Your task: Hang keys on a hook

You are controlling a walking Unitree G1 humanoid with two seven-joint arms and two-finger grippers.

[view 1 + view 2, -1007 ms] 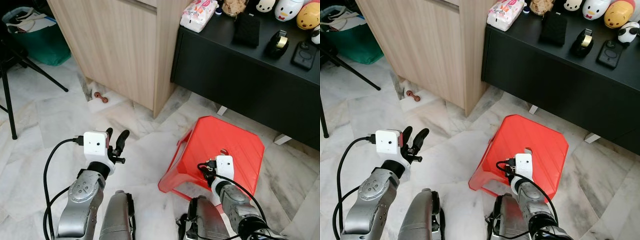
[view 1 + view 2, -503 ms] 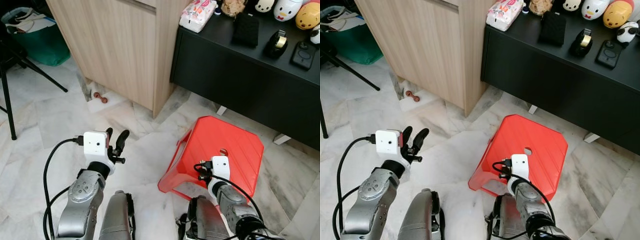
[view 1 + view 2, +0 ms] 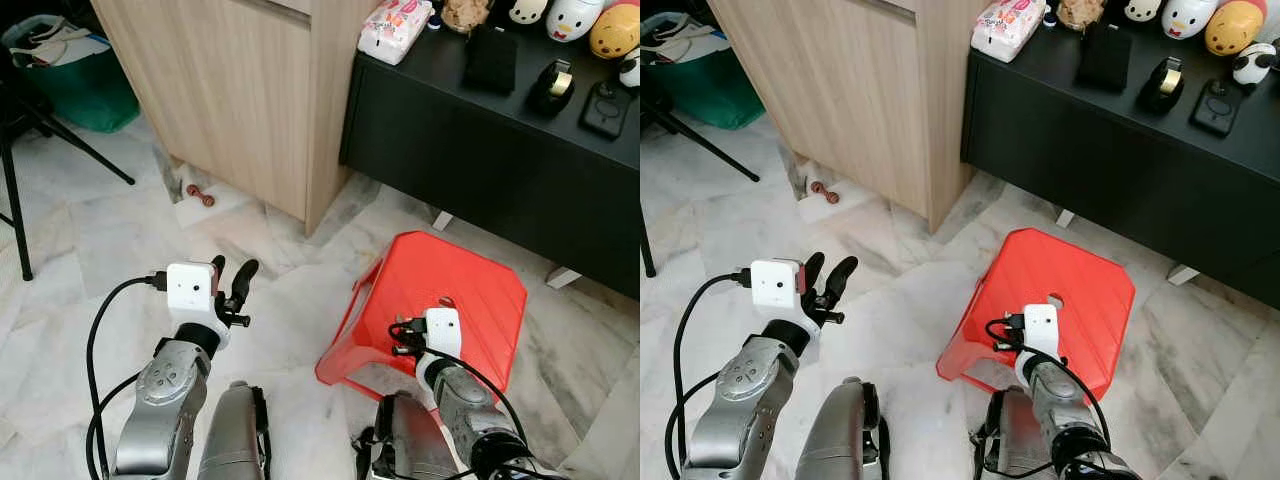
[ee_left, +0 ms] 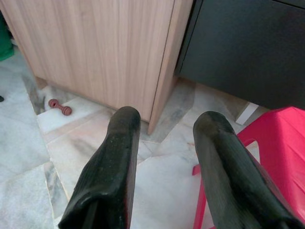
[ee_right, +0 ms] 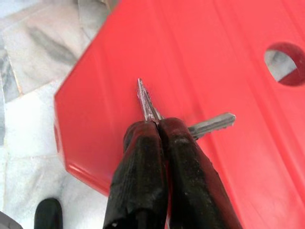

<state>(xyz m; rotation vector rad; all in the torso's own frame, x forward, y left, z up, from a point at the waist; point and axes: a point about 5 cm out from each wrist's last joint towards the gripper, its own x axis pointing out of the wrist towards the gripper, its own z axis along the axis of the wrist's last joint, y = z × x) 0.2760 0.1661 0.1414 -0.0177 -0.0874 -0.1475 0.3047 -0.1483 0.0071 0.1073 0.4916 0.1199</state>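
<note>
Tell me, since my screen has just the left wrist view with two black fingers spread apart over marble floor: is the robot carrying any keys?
Observer: Yes. The right gripper is shut on silver metal keys, just above a red plastic stool.
Operator: A stool? I see a red corner. Is it whole?
Observer: It is, with a round hole in its seat, standing on the floor before a long black cabinet.
Operator: Is anything on that cabinet?
Observer: Small things: a pink-patterned tissue pack, a black tape dispenser and round toy figures.
Operator: And the hook?
Observer: I cannot make out a hook.
</note>
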